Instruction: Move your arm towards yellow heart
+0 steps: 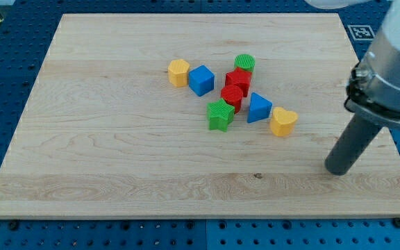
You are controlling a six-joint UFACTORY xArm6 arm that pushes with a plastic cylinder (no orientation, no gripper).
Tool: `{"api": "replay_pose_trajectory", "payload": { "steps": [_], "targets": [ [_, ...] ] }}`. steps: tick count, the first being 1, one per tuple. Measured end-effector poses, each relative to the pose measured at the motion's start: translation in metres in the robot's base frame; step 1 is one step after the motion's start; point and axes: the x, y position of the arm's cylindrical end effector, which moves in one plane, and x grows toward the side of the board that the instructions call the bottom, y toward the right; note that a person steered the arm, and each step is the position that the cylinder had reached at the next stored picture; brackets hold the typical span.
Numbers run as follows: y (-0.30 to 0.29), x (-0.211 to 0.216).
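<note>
Currently my tip [339, 169], the lower end of the rod that serves as end effector, rests on the wooden worktop [117, 160] near its edge at the view's right, touching no block; being a plain rod, it has no jaws to part or close. The yellow heart [283, 121] lies up and toward the view's left of my tip, apart from it. Just beyond the heart sits a blue triangular block [258, 107], then a green star [220, 115], two red blocks [235, 87], a green cylinder [244, 63], a blue cube [201, 80] and a yellow hexagonal block [178, 71].
</note>
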Motion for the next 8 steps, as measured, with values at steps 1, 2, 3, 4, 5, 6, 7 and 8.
{"api": "replay_pose_trajectory", "payload": {
  "steps": [1,2,3,4,5,6,7,8],
  "targets": [
    [0.021,-0.037],
    [0.024,-0.068],
    [0.024,-0.078],
    [0.024,-0.08],
    [0.017,-0.113],
    [0.007,-0.128],
    [-0.031,-0.131],
    [-0.034,-0.133]
  ]
}}
